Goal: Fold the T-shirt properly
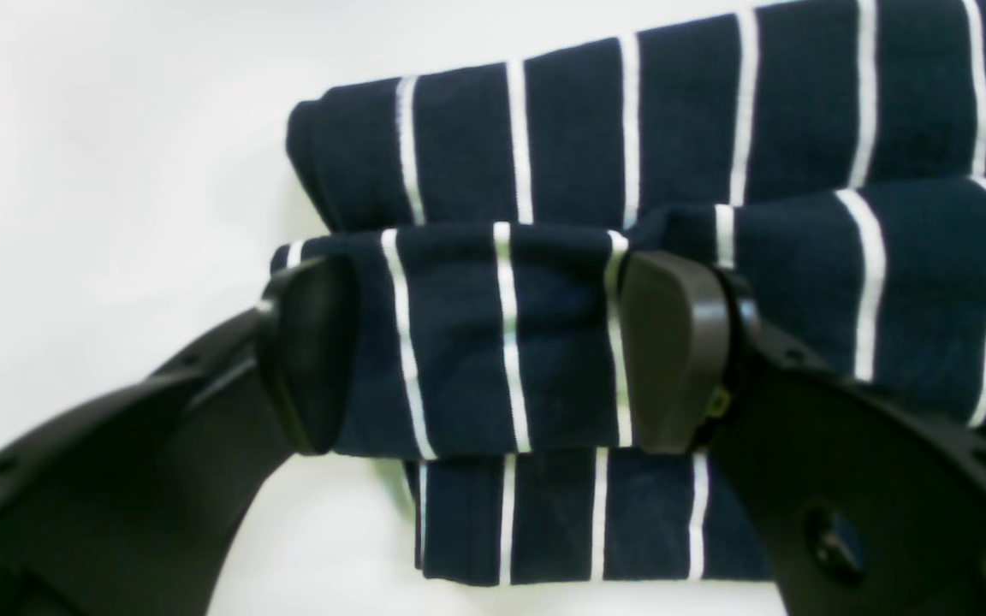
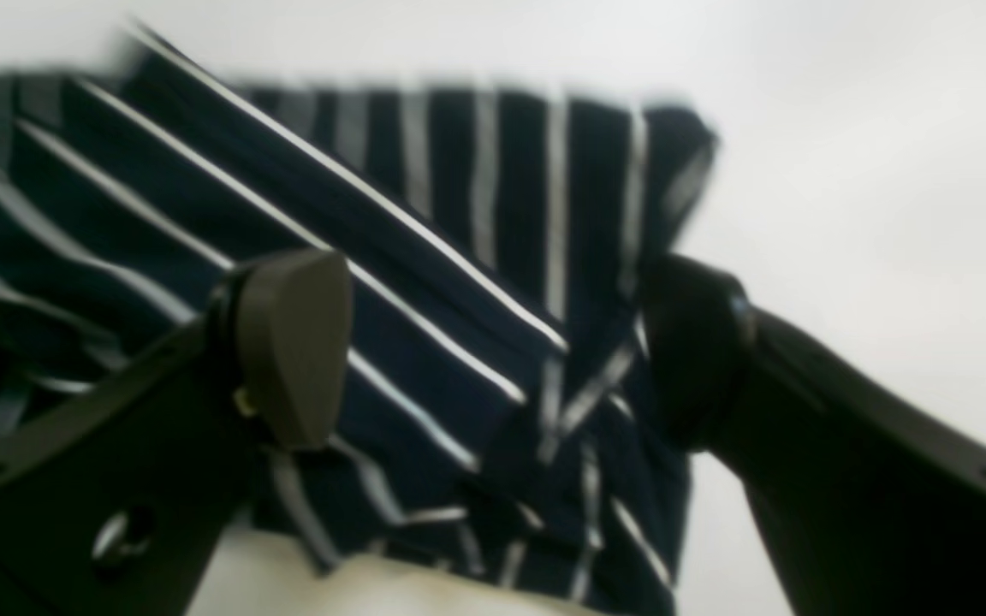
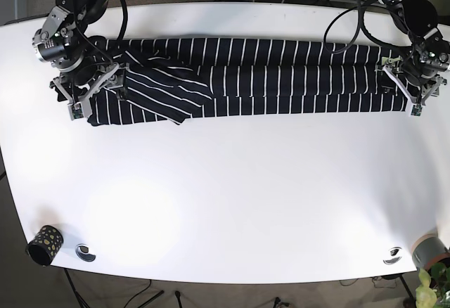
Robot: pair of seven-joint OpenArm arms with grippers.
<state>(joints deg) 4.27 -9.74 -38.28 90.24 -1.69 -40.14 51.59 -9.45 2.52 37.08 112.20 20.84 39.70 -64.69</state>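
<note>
Our left gripper has its two dark fingers spread wide, one on each side of a folded band at the end of the T-shirt, with the navy cloth and its thin white stripes filling the gap between them. Our right gripper is spread the same way over the other end, where a sleeve lies folded at a slant across the body; that view is blurred, so we cannot tell whether the pads touch the cloth. From the base view we see the shirt stretched as a long narrow strip across the far part of the white table, both grippers at its ends. We can read no label or writing on the shirt. A small spotted cup stands at the table's near corner, well apart.
</note>
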